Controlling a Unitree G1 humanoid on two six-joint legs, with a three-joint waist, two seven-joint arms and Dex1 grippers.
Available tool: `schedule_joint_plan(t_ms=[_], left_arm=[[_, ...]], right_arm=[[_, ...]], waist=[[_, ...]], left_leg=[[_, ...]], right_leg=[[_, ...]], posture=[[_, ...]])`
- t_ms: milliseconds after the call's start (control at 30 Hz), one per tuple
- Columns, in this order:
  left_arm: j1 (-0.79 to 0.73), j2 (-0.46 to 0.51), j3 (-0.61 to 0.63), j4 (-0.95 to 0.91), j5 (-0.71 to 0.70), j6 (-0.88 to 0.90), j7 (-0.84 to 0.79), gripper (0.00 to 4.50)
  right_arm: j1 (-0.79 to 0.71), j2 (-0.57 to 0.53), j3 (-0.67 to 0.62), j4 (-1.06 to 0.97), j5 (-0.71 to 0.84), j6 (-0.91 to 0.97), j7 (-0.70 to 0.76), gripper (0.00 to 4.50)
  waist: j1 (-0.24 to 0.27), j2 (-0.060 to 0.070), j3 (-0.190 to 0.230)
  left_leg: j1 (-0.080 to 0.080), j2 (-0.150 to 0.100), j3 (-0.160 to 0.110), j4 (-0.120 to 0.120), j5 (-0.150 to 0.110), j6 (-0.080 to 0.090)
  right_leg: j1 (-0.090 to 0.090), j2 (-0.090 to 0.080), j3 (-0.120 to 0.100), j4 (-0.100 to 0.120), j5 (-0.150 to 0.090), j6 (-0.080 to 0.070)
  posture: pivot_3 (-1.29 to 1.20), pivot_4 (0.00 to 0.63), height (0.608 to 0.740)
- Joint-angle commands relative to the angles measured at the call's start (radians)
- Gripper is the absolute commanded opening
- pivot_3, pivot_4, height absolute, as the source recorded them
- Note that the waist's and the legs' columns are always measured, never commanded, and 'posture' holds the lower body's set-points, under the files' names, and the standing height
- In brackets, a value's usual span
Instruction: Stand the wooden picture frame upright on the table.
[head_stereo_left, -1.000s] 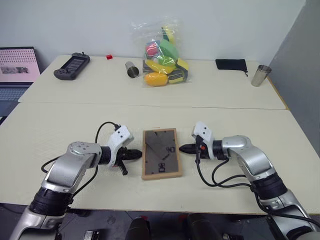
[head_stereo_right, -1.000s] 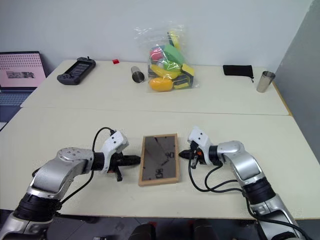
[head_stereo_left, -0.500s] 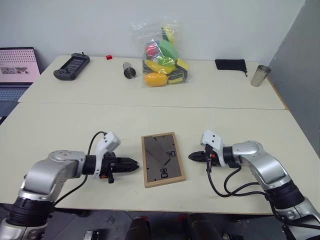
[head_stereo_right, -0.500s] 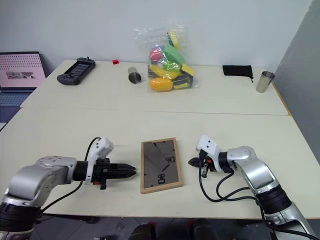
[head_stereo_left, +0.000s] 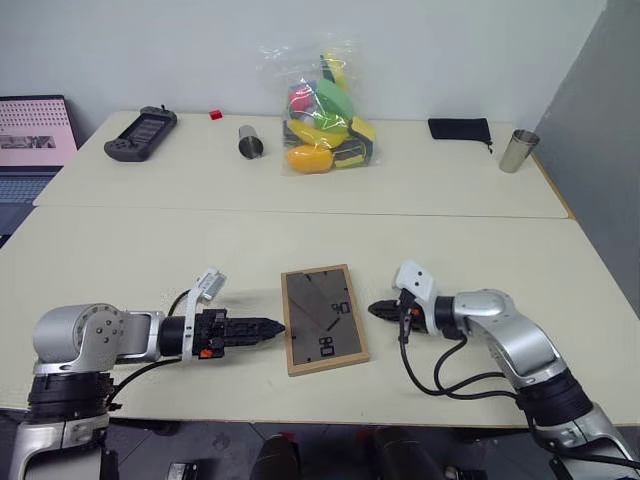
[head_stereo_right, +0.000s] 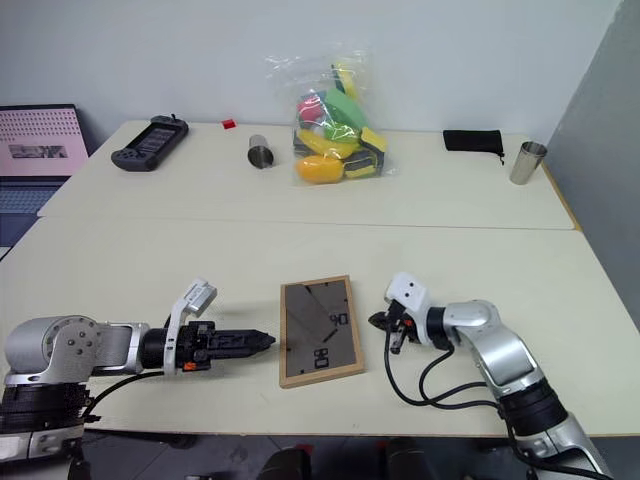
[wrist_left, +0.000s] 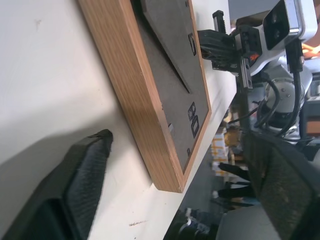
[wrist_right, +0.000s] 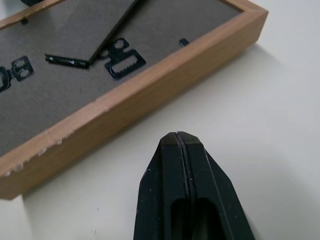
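The wooden picture frame (head_stereo_left: 322, 318) lies flat on the table (head_stereo_left: 150, 250) near its front edge, dark brown back and folded easel stand facing up. My left gripper (head_stereo_left: 272, 326) lies level just to the left of the frame, pointing at its left edge. In the left wrist view its fingers (wrist_left: 85, 170) stand wide apart, open, with the frame's near edge (wrist_left: 145, 115) between and ahead of them. My right gripper (head_stereo_left: 373, 310) is shut, its tip (wrist_right: 178, 136) resting a little short of the frame's right edge (wrist_right: 125, 100).
On the far half of the table stand a clear bag of colourful toys (head_stereo_left: 325, 105), a metal cup on its side (head_stereo_left: 249, 141), a black handheld console (head_stereo_left: 141, 132), a small red block (head_stereo_left: 215, 114), a black pouch (head_stereo_left: 460, 128) and an upright metal cup (head_stereo_left: 516, 151). A laptop (head_stereo_left: 30, 140) sits at far left.
My left wrist has rolled and its gripper has gone from shut to open, rising a little. My right gripper stays shut beside the frame's right edge.
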Motion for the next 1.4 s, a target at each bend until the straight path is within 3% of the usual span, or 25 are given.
schedule_joint_plan(t_ms=[33, 433, 1067, 1167, 1267, 1367, 1400], left_arm=[[0.013, -0.044, -0.021, -0.036, -0.021, -0.001, 0.038, 4.44], [0.043, -0.148, -0.019, -0.073, -0.054, -0.015, 0.097, 4.44], [-0.013, -0.061, 0.083, -0.091, -0.199, 0.009, 0.094, 0.89], [-0.022, -0.062, 0.091, -0.093, -0.206, 0.002, 0.105, 0.84], [-0.085, -0.068, 0.115, -0.084, -0.203, -0.028, 0.131, 0.84], [-0.109, -0.064, 0.117, -0.088, -0.213, -0.026, 0.138, 0.84], [-0.112, -0.058, 0.106, -0.098, -0.210, -0.034, 0.134, 0.84]], right_arm=[[-0.020, 0.018, 0.015, -0.054, 0.016, 0.016, -0.004, 0.00], [-0.052, 0.110, 0.077, -0.095, 0.027, 0.079, -0.033, 0.00], [-0.060, 0.074, 0.026, 0.046, -0.001, -0.015, -0.083, 0.00], [-0.070, 0.081, 0.001, 0.050, 0.009, -0.022, -0.095, 0.00], [-0.123, 0.083, -0.114, 0.011, 0.102, 0.034, -0.089, 0.00], [-0.158, 0.068, -0.162, -0.041, 0.196, 0.102, -0.038, 0.40], [-0.177, 0.062, -0.178, -0.063, 0.240, 0.139, -0.014, 0.72]], waist=[[0.002, 0.000, 0.000], [0.010, 0.001, -0.001], [0.008, 0.000, -0.001], [0.008, 0.000, -0.001], [0.008, 0.000, 0.000], [0.009, 0.000, 0.000], [0.009, 0.000, 0.000]], left_leg=[[0.000, 0.000, 0.000, 0.000, 0.000, 0.000], [0.000, -0.001, 0.000, 0.000, 0.000, 0.000], [0.000, -0.001, 0.000, 0.000, 0.000, 0.000], [0.000, -0.001, 0.000, 0.000, 0.000, 0.000], [-0.001, -0.001, 0.000, 0.000, 0.000, 0.000], [-0.001, -0.001, 0.000, 0.000, 0.000, 0.000], [-0.001, -0.001, 0.000, 0.000, 0.000, 0.000]], right_leg=[[0.000, 0.000, 0.000, 0.000, 0.000, 0.000], [0.001, -0.001, 0.000, -0.001, 0.000, 0.000], [0.000, -0.001, 0.000, -0.001, 0.000, 0.000], [0.000, -0.001, 0.000, -0.001, 0.000, 0.000], [0.000, -0.001, 0.000, -0.001, 0.000, 0.000], [0.000, -0.001, 0.000, 0.000, 0.000, 0.000], [0.000, -0.001, 0.000, -0.001, 0.000, 0.000]], posture=[[0.00, 0.150, 0.740], [0.00, 0.150, 0.740], [0.00, 0.150, 0.740], [0.00, 0.150, 0.740], [0.00, 0.150, 0.740], [0.00, 0.150, 0.740], [0.00, 0.150, 0.740]])
